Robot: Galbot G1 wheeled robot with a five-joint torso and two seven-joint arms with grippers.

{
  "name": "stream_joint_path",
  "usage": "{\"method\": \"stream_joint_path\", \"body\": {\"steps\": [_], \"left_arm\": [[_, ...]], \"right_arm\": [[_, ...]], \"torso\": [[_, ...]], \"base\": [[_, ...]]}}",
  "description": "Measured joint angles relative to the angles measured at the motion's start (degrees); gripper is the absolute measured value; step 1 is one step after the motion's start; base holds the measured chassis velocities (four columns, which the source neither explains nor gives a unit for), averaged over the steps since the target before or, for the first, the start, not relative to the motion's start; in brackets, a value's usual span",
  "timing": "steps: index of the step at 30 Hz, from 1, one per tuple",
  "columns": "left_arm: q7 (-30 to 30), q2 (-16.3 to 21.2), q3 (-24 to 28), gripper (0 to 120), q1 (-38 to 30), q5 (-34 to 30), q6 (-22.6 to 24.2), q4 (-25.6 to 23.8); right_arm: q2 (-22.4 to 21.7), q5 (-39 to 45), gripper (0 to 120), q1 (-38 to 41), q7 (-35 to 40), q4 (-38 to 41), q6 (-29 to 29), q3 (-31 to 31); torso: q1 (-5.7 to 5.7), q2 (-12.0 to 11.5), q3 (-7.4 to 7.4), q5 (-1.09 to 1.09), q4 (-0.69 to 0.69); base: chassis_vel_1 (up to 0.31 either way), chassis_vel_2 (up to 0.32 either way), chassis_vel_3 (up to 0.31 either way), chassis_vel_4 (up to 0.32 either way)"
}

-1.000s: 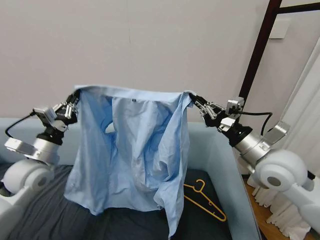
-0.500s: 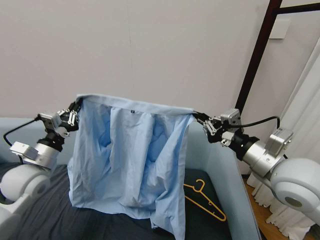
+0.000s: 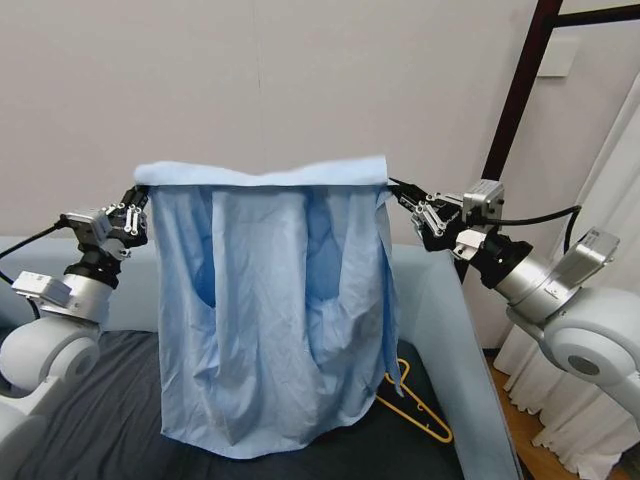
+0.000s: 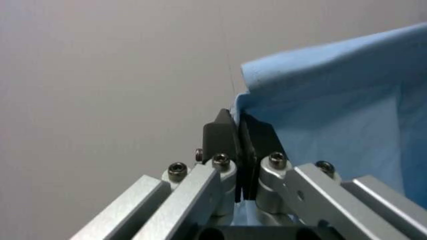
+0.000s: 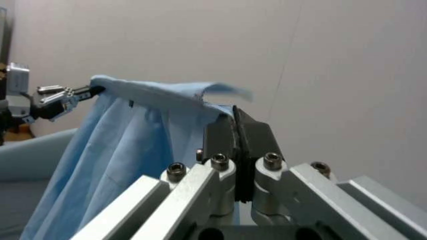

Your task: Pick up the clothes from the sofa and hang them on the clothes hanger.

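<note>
My left jaws are clenched on one top corner of the blue shirt [image 3: 270,300], my right jaws on the other. Its top edge runs taut between them, and the rest hangs below. Beneath the right jaws, an orange hanger [image 3: 425,415] lies on the sofa [image 3: 445,330].

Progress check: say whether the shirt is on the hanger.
No: left claw and right claw hold the shirt; the hanger lies on the sofa.

The shirt [image 3: 270,310] hides part of the yellow hanger [image 3: 428,424] — and of the sofa [image 3: 445,340].
</note>
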Motion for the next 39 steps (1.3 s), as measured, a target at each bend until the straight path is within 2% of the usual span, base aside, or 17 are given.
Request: {"method": "stream_joint_path", "body": {"steps": [7,14,17,20,23,24,25,28,29,33,34,37,38,39], "left_arm": [[-0.81,1.36,0.01,0,-1.53,-0.04,0.22,-0.17],[-7.32,5.89,-5.08,0,-3.01,2.22,5.04,-2.43],[-9.79,7.93,-6.27,0,-0.98,2.68,6.92,-4.94],[-10.49,7.85,-6.07,0,0.81,2.44,7.73,-6.66],[-10.70,3.58,-3.87,0,5.98,2.09,8.21,-8.39],[-10.70,3.58,-3.87,0,5.98,2.09,8.21,-8.39],[-10.55,2.12,-3.15,0,8.07,2.31,8.23,-8.42],[-9.85,-2.78,-1.29,0,14.05,4.36,8.35,-7.16],[-9.85,-2.78,-1.29,0,14.05,4.36,8.35,-7.16],[-10.14,-8.14,-0.50,0,18.62,8.82,10.28,-4.21],[-10.14,-8.14,-0.50,0,18.62,8.82,10.28,-4.21],[-11.24,-10.04,-0.55,0,20.51,9.84,11.46,-3.12],[-11.81,-10.81,-0.80,0,21.29,9.94,11.83,-2.86],[-11.81,-10.81,-0.80,0,21.29,9.94,11.83,-2.86]], "right_arm": [[0.93,-1.45,0,2.49,-0.35,-1.10,-0.07,-0.58],[-0.22,-9.06,0,6.68,7.01,0.14,-7.89,0.84],[-0.78,-9.59,0,4.35,10.05,3.09,-10.17,0.69],[-0.14,-10.37,0,0.65,10.54,4.40,-10.43,0.73],[2.92,-13.65,0,-10.59,10.11,5.54,-9.09,1.03],[2.92,-13.65,0,-10.59,10.11,5.54,-9.09,1.03],[4.07,-14.86,0,-14.89,9.26,5.11,-7.81,1.01],[8.19,-17.82,0,-25.35,8.07,0.40,-3.91,-0.27],[8.19,-17.82,0,-25.35,8.07,0.40,-3.91,-0.27],[14.26,-15.58,0,-28.65,11.14,-9.50,-2.01,-4.41],[14.26,-15.58,0,-28.65,11.14,-9.50,-2.01,-4.41],[17.46,-7.23,0,-26.71,16.01,-13.52,-5.71,-6.91],[19.01,-3.52,3,-24.94,17.94,-16.00,-9.37,-7.97],[19.01,-3.52,3,-24.94,17.94,-16.00,-9.37,-7.97]], "torso": [[0.00,0.00,0.00,0.00,0.00],[0.00,0.00,0.00,-0.03,0.02],[0.00,0.01,-0.01,0.02,0.01],[0.00,0.02,-0.01,0.01,0.00],[0.00,0.01,-0.01,0.01,-0.01],[0.00,0.01,-0.01,0.01,-0.01],[0.00,0.01,0.00,-0.04,-0.01],[0.00,0.01,-0.01,0.00,-0.01],[0.00,0.01,-0.01,0.00,-0.01],[-0.01,0.01,0.00,0.03,-0.02],[-0.01,0.01,0.00,0.03,-0.02],[0.00,0.01,0.00,0.01,0.01],[-0.01,0.01,0.00,0.00,0.01],[-0.01,0.01,0.00,0.00,0.01]], "base": [[0.000,0.000,0.000,0.000],[0.000,0.000,0.000,0.000],[0.000,0.000,0.000,0.000],[0.000,0.000,0.000,0.000],[0.000,0.000,0.000,0.000],[0.000,0.000,0.000,0.000],[0.000,0.000,0.000,0.000],[0.000,0.000,0.000,0.000],[0.000,0.000,0.000,0.000],[0.000,0.000,0.000,0.000],[0.000,0.000,0.000,0.000],[0.000,0.000,0.000,0.000],[0.000,0.000,0.000,0.000],[0.000,0.000,0.000,0.000]]}}
